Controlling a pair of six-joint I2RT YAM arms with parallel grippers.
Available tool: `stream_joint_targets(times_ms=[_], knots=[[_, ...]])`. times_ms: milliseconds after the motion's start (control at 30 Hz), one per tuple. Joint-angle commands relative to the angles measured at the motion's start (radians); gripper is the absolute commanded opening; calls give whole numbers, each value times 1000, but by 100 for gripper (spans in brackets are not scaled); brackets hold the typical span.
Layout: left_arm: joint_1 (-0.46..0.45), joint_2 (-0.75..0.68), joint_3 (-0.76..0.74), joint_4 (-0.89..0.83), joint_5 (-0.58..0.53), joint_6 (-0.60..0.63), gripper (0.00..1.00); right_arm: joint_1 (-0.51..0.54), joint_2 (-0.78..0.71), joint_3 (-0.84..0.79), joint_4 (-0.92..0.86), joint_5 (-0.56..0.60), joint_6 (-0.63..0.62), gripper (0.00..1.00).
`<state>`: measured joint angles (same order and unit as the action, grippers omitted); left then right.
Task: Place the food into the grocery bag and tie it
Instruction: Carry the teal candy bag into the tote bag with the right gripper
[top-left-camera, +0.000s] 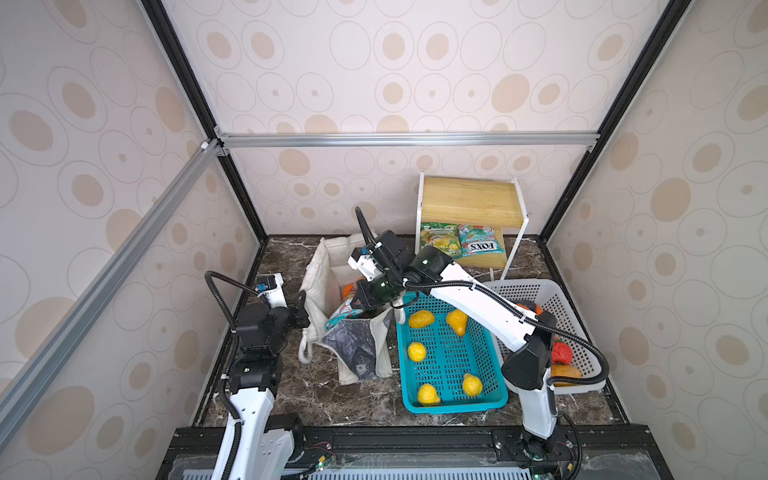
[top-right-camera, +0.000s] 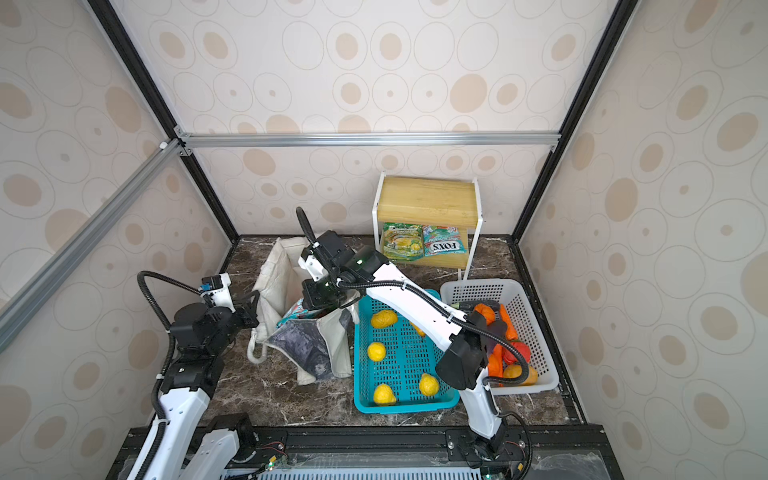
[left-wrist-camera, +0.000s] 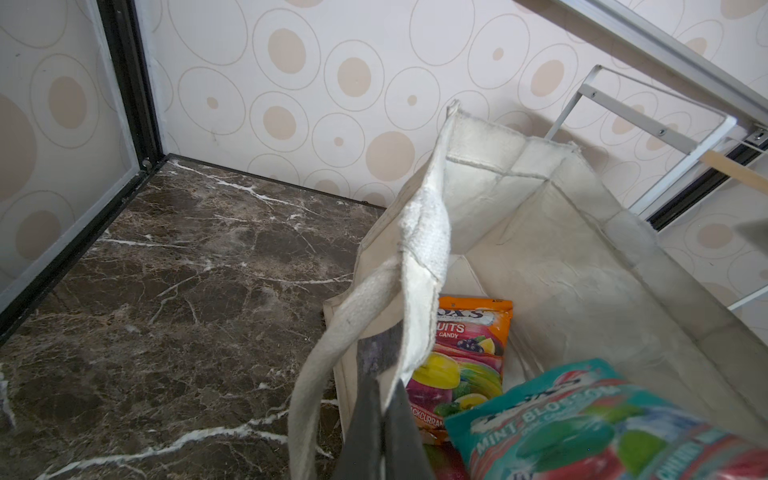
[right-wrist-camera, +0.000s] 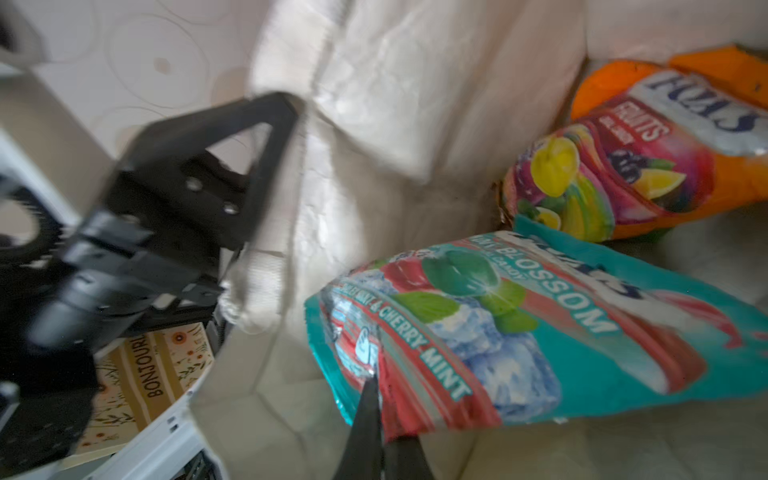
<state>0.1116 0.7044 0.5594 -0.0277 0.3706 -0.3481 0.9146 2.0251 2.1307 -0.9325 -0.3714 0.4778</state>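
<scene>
**A:** Left pincer (left-wrist-camera: 384, 397), quick?

**B:** Clamped shut on the grocery bag (left-wrist-camera: 561, 257) rim, right by the white handle (left-wrist-camera: 332, 353).

**A:** Right pincer (right-wrist-camera: 375, 386)?

**B:** Down in the bag's mouth, pinched tight on a corner of the teal candy packet (right-wrist-camera: 540, 332).

**A:** Was the packet in or out?

**B:** Inside, lying tilted. The orange candy packet (right-wrist-camera: 648, 166) lay just beside it, deeper in the bag.

**A:** Where was the bag?

**B:** It stood open on the table (top-left-camera: 311, 395), left of centre, just beside the teal basket (top-left-camera: 453, 405), which held yellow fruit (top-left-camera: 420, 319). The white basket (top-left-camera: 519, 284) sat further right. Two more packets (top-left-camera: 482, 245) lay on the shelf (top-left-camera: 469, 199) at the back.
</scene>
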Motion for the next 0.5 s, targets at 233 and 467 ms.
stream_joint_targets(times_ms=[233, 467], knots=[[6, -26, 5, 33, -6, 11, 0, 38, -14, -47, -123, 275, -77, 35], [6, -31, 4, 30, -11, 11, 0, 58, -86, 32, -153, 479, -41, 100]])
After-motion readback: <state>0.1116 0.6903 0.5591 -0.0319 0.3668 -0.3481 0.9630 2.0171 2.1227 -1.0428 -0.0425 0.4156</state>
